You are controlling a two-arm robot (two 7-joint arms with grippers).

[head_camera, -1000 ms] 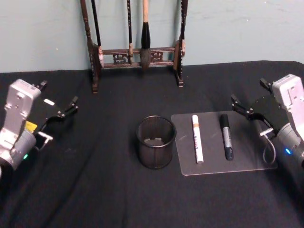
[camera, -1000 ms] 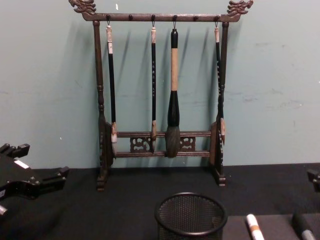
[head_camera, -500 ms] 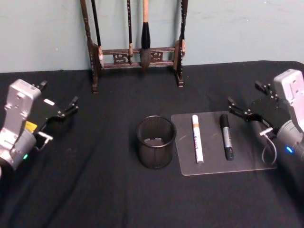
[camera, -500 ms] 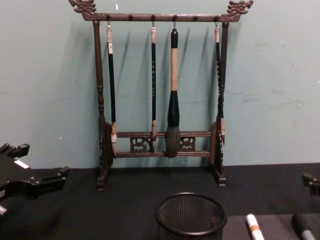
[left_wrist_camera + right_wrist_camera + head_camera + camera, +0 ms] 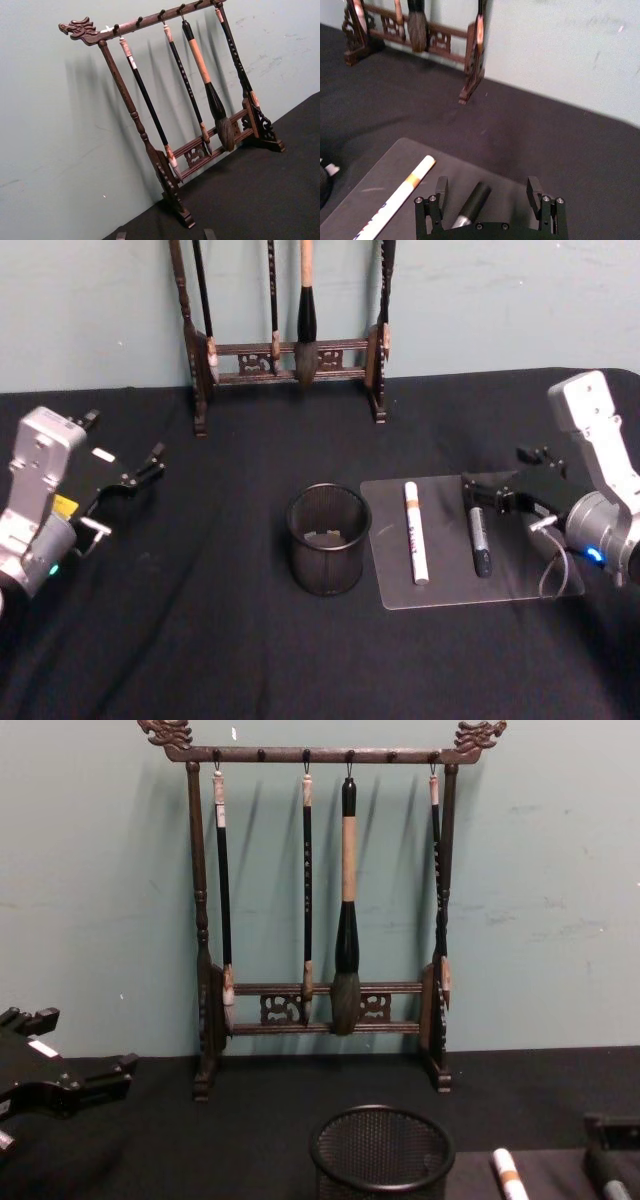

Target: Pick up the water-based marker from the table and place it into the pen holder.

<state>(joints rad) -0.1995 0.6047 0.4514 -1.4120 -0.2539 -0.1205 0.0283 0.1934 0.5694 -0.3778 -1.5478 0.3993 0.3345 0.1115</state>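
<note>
Right gripper [image 5: 487, 190]: jaws wide open, holding nothing. Wrist view: the cap end of the black marker [image 5: 480, 535] lies between the two fingers [image 5: 441, 189], touching neither. Head view: the gripper sits over the marker's far end, the arm reaching in from the right side of the table. How high above the marker it is: cannot tell.

Black marker: flat on the mat [image 5: 450, 585], lengthwise away from the robot, cap end farthest. White marker [image 5: 414, 532] with an orange band lies on the same mat, parallel, to the robot's left of the black one, apart from it.

Pen holder [image 5: 328, 540]: upright on the black table [image 5: 200, 640], just beside the mat's left edge, near the white marker. No marker in it; a small pale patch shows at its bottom, identity unclear.

Brush rack [image 5: 285, 350]: at the table's far edge against the wall, brushes hanging.

Left gripper [image 5: 125, 490]: jaws open, empty, at the table's left side, well apart from holder and mat.
</note>
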